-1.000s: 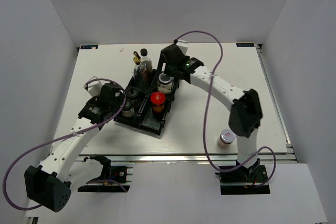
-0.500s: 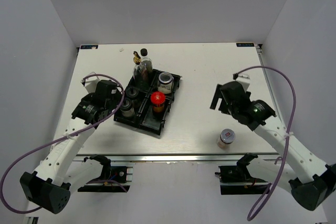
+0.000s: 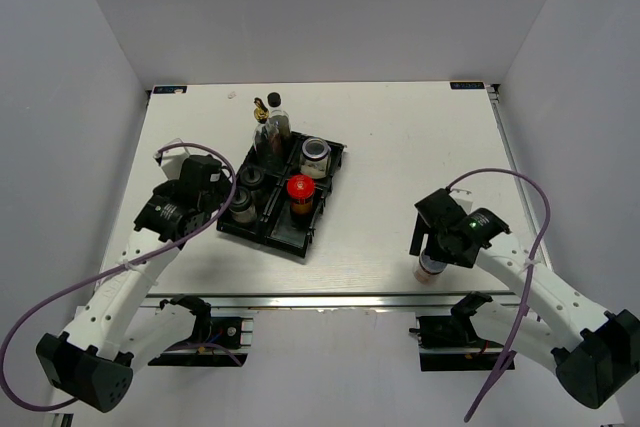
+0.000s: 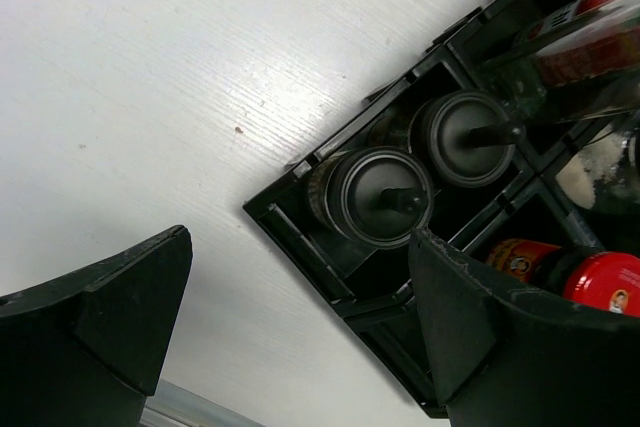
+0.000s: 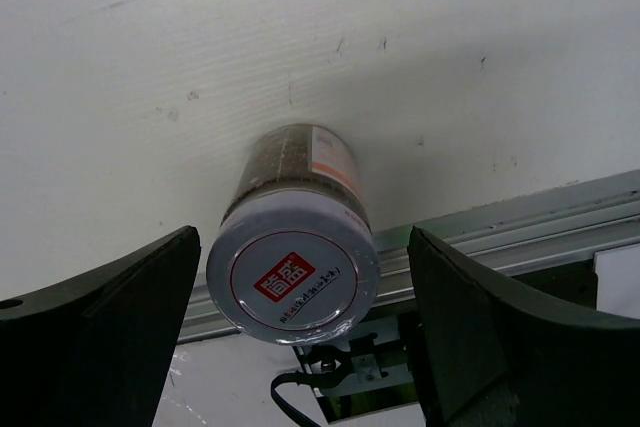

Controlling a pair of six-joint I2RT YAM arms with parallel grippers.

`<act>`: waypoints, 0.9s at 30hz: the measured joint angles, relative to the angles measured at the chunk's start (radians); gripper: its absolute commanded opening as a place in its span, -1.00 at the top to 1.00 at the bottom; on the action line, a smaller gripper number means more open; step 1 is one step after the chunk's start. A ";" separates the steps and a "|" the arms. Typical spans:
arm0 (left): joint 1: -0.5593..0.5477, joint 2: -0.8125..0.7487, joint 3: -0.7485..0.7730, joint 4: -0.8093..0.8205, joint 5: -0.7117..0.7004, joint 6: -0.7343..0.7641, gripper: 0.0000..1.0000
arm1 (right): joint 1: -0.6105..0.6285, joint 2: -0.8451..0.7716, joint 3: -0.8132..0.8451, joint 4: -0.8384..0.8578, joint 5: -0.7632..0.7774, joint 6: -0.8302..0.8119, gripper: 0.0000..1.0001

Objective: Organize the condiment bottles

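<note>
The black tray [image 3: 262,228] holds two black-capped bottles [image 3: 244,203] on its left, a red-lidded jar [image 3: 300,187], a silver-lidded jar [image 3: 315,152], and two tall bottles at its far end, one gold-capped [image 3: 260,106], one black-capped [image 3: 273,100]. A second silver-lidded jar [image 3: 431,268] stands upright near the front edge at right. My right gripper [image 3: 433,250] is open just above it, a finger on each side of its lid [image 5: 293,272], not touching. My left gripper [image 3: 218,199] is open and empty at the tray's left side, over the black-capped bottles [image 4: 383,197].
The table's front metal rail [image 5: 520,232] runs just in front of the lone jar. In the left wrist view my right finger [image 4: 500,337] overlaps the tray's corner [image 4: 300,237]. White walls enclose the table on three sides.
My right arm has swung from the tray's far end to the front right and come down over the lone silver-lidded jar. My left arm has barely moved.
</note>
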 measured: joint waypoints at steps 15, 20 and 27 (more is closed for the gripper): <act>0.000 0.012 -0.022 -0.001 -0.001 -0.004 -0.96 | -0.001 0.004 -0.033 0.018 -0.080 -0.043 0.71; 0.000 0.004 -0.024 0.000 -0.001 -0.005 -0.96 | 0.040 0.016 0.042 0.061 -0.151 -0.189 0.85; 0.000 -0.008 -0.026 -0.001 -0.004 -0.008 -0.96 | 0.265 0.192 0.224 0.251 -0.265 -0.359 0.90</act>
